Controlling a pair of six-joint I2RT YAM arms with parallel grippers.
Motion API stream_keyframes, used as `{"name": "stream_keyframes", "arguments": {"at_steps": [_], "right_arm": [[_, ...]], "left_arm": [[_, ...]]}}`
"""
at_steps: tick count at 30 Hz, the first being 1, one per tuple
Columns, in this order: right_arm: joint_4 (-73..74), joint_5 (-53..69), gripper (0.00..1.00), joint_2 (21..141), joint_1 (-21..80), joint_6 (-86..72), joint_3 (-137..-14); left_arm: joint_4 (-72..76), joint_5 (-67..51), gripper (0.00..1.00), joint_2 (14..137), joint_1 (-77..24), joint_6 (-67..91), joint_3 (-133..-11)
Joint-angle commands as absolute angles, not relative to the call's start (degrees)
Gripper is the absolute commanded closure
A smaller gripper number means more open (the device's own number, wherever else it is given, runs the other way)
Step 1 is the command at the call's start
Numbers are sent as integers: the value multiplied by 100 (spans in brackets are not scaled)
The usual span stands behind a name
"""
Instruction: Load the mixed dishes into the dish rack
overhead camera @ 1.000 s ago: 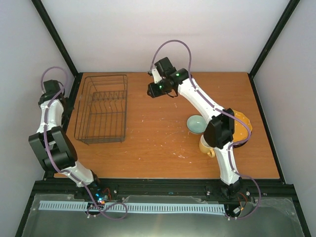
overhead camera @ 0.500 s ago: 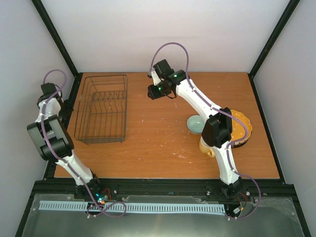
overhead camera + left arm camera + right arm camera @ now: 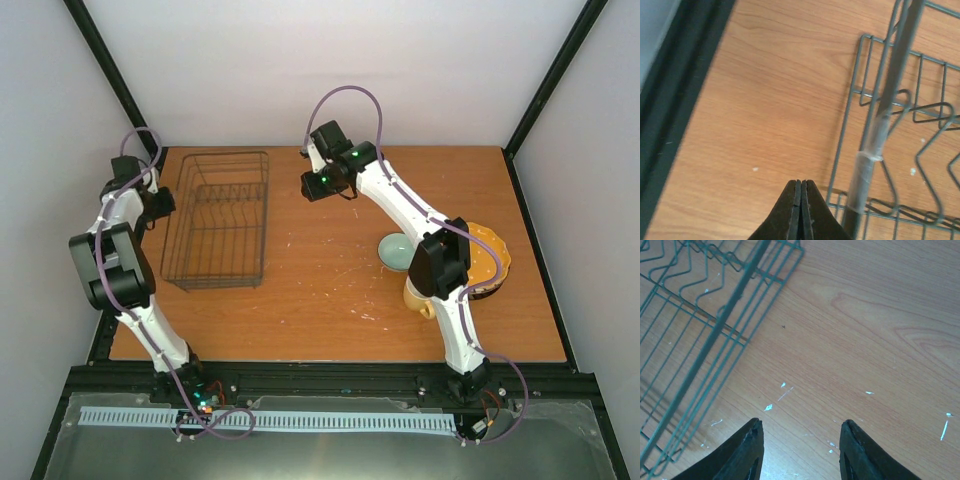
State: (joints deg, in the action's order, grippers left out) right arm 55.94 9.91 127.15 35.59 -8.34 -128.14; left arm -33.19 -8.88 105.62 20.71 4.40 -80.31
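the dish rack (image 3: 215,220) sits at the left of the table (image 3: 330,320), toward the far edge, long side running away from the arms. it is a rectangular basket of thin dark wire with a row of upright dividers along its floor, and only the orange-brown wood shows through the wires.

the left gripper (image 3: 801,210) is beside the rack's left wall, fingers pressed together with nothing between them. whether it touches the wire i cannot tell. the left wrist view puts those shut tips over bare wood just outside the basket, and shows a clear, tape-like band wrapped round one thick rim wire, which the top view is too far off to show.

the right gripper (image 3: 801,427) hangs above the table near the rack's far right corner, fingers spread and pinching nothing. in its wrist view the wire looks blue-green rather than dark, and small white flecks mark the wood.

the dishes are well apart from the rack, on the right of the table, seen only from above. a small pale blue-green bowl (image 3: 397,250) stands upright; just nearer is a cream-yellow mug (image 3: 417,294); to their right is an orange-yellow plate (image 3: 490,250). the right arm's elbow covers part of all three.
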Motion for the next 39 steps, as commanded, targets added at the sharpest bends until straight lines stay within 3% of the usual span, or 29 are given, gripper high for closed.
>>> {"name": "stream_keyframes", "arguments": {"at_steps": [1, 13, 21, 39], "right_arm": [[5646, 807, 58, 12676, 3516, -748, -12763], [5656, 709, 58, 12678, 3500, -730, -12700], [5728, 650, 57, 12709, 3499, -773, -12700], [6154, -250, 56, 12651, 3451, -848, -12551]], "left_arm": [[-3154, -1386, 99, 10789, 1796, 501, -8133], [-2954, -1801, 99, 10582, 1636, 861, -7841], [-2685, -1867, 99, 10586, 891, 1217, -7579], [-2872, -1627, 99, 11606, 0, 1010, -8849]]}}
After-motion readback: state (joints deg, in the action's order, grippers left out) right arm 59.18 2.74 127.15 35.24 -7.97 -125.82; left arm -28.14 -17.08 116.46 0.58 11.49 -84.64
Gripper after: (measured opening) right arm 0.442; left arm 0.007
